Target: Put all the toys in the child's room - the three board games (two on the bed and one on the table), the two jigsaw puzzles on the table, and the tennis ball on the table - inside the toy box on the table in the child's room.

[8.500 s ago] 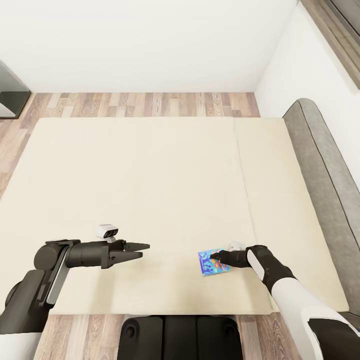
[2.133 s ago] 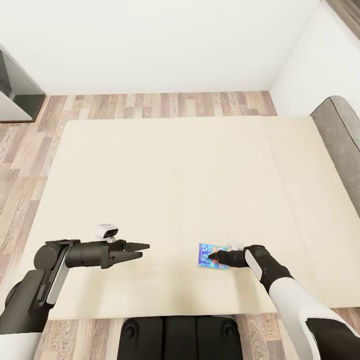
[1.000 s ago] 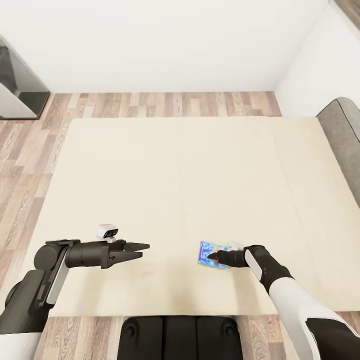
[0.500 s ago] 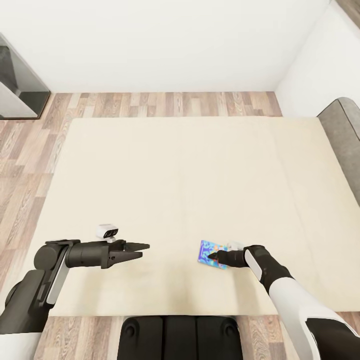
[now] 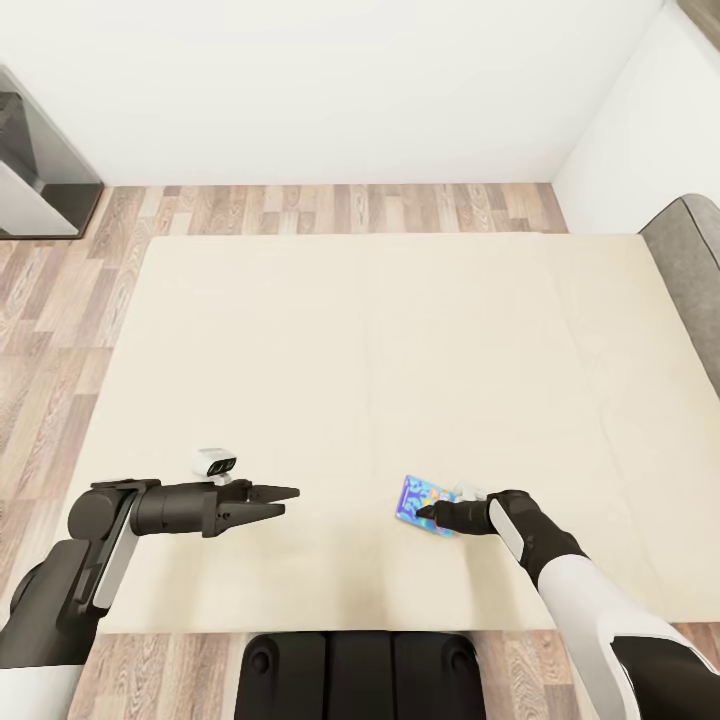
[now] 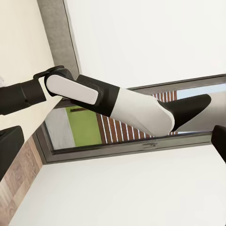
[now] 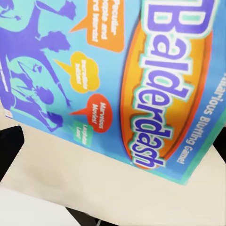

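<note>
A blue board game (image 5: pixel 421 503) with orange and purple print is held just above the cream bed (image 5: pixel 380 340), near its front edge. My right gripper (image 5: pixel 430 514) has its fingers wide apart at the game. In the right wrist view the board game's cover (image 7: pixel 122 80) is very close, with a dark fingertip (image 7: pixel 9 148) at its edge. My left gripper (image 5: pixel 284 500) hovers open over the front left of the bed, holding nothing. The toy box, jigsaw puzzles, tennis ball and table are out of view.
A grey padded headboard (image 5: pixel 695 270) borders the bed on the right. Wood-plank floor (image 5: pixel 330 208) runs behind and to the left of the bed, up to white walls. A dark cabinet (image 5: pixel 35 180) stands at the far left. My right arm (image 6: pixel 103 99) crosses the left wrist view.
The whole view has swung, so the bed and headboard sit further right in the picture. Both arms keep their pose and the board game stays in the right gripper.
</note>
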Robot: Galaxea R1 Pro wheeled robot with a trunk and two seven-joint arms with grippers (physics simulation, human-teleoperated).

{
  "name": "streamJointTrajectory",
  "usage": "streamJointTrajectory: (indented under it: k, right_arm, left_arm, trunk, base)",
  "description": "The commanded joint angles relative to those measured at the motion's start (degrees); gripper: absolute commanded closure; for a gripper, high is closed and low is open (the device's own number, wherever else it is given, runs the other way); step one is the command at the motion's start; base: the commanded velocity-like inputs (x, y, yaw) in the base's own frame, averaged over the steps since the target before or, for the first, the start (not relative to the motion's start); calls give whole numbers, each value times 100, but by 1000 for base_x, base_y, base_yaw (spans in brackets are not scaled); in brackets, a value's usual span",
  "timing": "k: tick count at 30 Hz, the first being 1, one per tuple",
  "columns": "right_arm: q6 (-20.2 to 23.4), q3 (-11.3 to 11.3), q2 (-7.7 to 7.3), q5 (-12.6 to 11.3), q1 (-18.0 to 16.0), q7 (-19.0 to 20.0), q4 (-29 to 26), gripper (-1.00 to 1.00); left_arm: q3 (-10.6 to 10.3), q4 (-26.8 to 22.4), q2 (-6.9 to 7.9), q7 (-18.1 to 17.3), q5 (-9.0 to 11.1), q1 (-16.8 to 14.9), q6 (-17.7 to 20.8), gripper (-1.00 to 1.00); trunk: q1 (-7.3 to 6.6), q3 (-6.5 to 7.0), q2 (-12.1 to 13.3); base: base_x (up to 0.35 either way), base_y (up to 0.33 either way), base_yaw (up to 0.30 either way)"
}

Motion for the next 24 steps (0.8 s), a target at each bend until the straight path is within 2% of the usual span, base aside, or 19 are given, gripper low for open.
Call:
streamJointTrajectory:
  k: [1, 24]
  right_arm:
    - [39, -17, 1, -27, -1, 1, -6, -100]
    - [39, -17, 1, -25, -1, 1, -6, -100]
  left_arm:
    - [-2, 0, 2, -22, -2, -2, 62, -100]
    - [-2, 0, 2, -22, -2, -2, 62, -100]
  trunk:
    - [3, -6, -9]
    - [3, -6, -9]
  base:
    - [0, 60, 0]
    - [0, 60, 0]
